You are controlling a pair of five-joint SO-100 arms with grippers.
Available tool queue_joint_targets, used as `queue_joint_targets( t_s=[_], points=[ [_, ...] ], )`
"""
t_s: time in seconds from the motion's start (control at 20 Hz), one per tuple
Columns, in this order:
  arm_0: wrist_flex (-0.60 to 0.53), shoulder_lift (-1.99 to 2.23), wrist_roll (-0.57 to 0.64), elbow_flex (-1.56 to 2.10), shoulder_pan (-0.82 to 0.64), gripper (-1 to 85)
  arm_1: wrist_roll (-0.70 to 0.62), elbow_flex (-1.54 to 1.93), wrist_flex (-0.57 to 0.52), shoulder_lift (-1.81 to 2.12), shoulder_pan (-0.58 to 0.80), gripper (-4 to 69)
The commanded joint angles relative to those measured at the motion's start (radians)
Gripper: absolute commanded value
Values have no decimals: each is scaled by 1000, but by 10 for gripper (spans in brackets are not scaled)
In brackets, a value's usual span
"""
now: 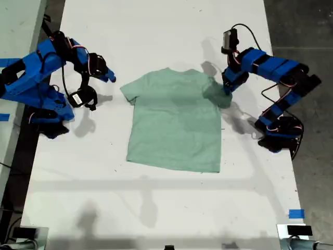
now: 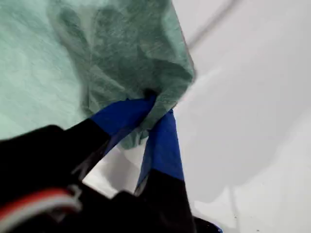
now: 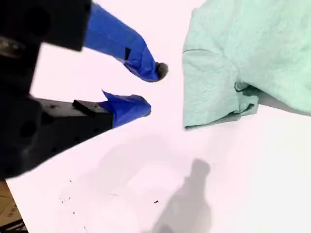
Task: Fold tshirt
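The pale mint-green tshirt (image 1: 174, 127) lies flat in the middle of the white table, collar toward the far edge. My first gripper (image 1: 227, 89), on the exterior view's right, is shut on the sleeve on that side (image 2: 141, 58), which is lifted and bunched over the shirt's body. In the first wrist view both blue fingers (image 2: 163, 141) pinch the cloth. My second gripper (image 1: 111, 78), on the exterior view's left, is open above bare table, a short way from the other sleeve (image 3: 211, 87), which lies flat.
The white table (image 1: 156, 208) reaches well beyond the shirt toward the near edge. Blue tape marks (image 1: 296, 213) sit near the exterior view's lower right. The arm bases (image 1: 278, 133) stand at both sides of the table.
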Motion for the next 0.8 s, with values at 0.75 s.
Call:
queue_joint_targets(
  t_s=[0.75],
  points=[
    [-17,8,-54,0,41,104,334,-1111,69,-588,-586,-19]
  ],
)
